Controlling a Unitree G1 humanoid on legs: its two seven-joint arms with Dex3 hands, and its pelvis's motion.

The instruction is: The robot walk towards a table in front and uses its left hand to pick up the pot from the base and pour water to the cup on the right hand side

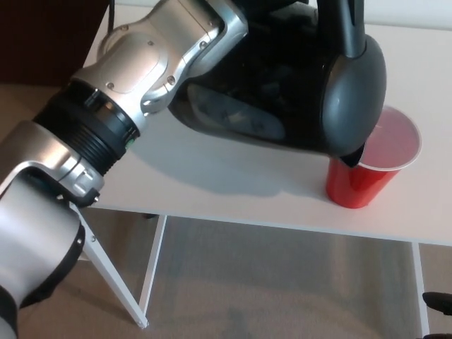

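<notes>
A white surface [233, 194] fills the upper and middle part of the head view, its front edge running almost level across the picture. Soft grey shadows lie on it, and the light is even and fairly bright. Beneath the edge, white frame legs [113, 279] show: one slants down to the right, one stands upright just beside it, and another upright [418, 289] stands at the right. Behind the legs the shaded floor shows under the surface. The floor [106, 318] below is beige carpet. At the upper left corner a dark reddish-brown area [42, 35] shows; what it is cannot be told.
</notes>
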